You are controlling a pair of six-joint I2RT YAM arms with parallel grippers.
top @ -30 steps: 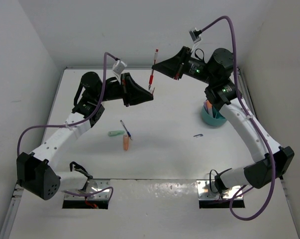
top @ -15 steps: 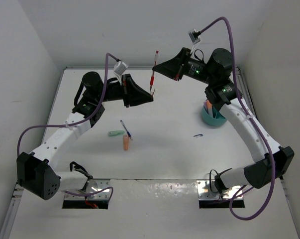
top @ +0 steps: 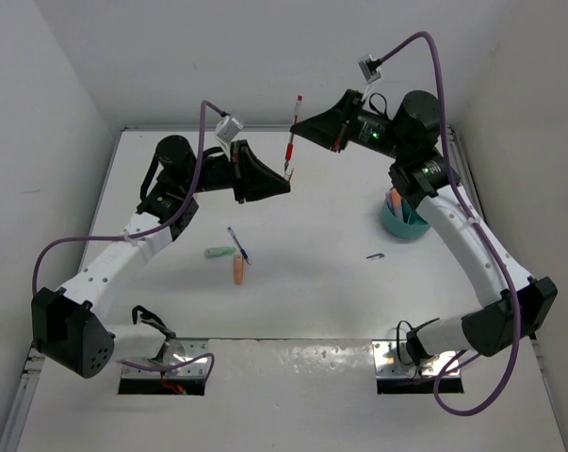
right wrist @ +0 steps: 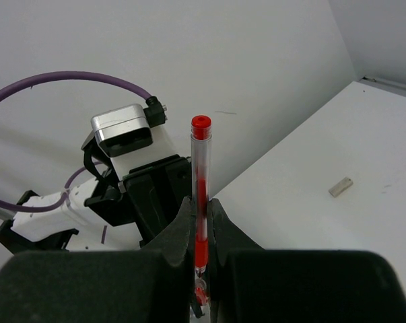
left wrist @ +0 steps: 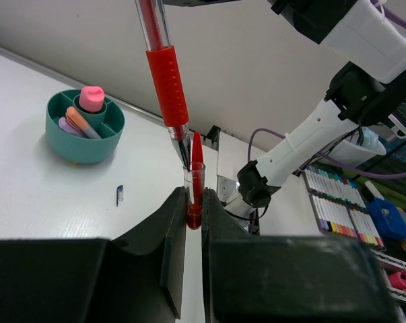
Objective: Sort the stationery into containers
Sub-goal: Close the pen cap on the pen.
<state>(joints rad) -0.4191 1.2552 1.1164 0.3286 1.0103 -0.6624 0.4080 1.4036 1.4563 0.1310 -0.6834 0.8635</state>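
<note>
**A:** Where is the pen?

**B:** The clear plastic pen with the red rubber grip [top: 290,141] hangs in the air at 12 o'clock over the white table [top: 312,301]. It is nearly upright with its tip down. My right pincer [right wrist: 201,210] is clamped on its barrel. In my right wrist view the red ink tube and red end plug stand straight up between my 2 fingers.

**A:** And your left?

**B:** My left pincer [left wrist: 194,203] is closed on the small clear pen cap with the red clip [left wrist: 195,180]. The cap's mouth faces up, at 6 o'clock of the pen. The pen's tip sits right at that mouth, beside the clip. I cannot tell whether it is inside.

**A:** The container?

**B:** The round teal plastic cup with inner compartments [left wrist: 54,141] stands at 3 o'clock on the table, under my right arm. It holds a pink round-topped piece [left wrist: 91,98], an orange marker [left wrist: 81,121] and a lilac one [left wrist: 66,126].

**A:** What lies loose?

**B:** There are 3 things close together at 9 o'clock of the table's middle: a short mint-green stub [top: 218,251], a thin dark-blue pen [top: 238,243] and an orange stub [top: 237,270]. A tiny purple piece [top: 376,255] lies alone at 7 o'clock of the cup.
</note>
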